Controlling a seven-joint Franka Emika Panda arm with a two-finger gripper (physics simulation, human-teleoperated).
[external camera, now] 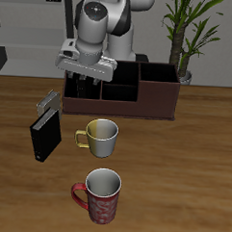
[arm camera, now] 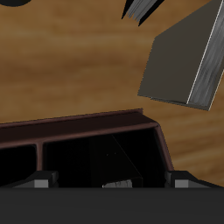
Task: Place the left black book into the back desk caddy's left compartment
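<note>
The back desk caddy (external camera: 138, 95) is a long dark reddish-brown box near the table's back. My gripper (external camera: 88, 87) hovers just above its end section, the left compartment (arm camera: 105, 157), whose inside looks dark. The fingers (arm camera: 37, 181) stand wide apart, open, with nothing gripped between them. A grey book and a black book stand on the table just past that end of the caddy. One, showing grey page edges (external camera: 48, 104) (arm camera: 188, 57), is close to the caddy. The other (external camera: 46, 136) is nearer the table's front edge. Another black book is inside the left compartment.
A pale yellow mug (external camera: 102, 135) stands in front of the caddy, and a red patterned mug (external camera: 102, 194) sits nearer the front edge. A potted plant (external camera: 185, 35) rises behind the caddy's other end.
</note>
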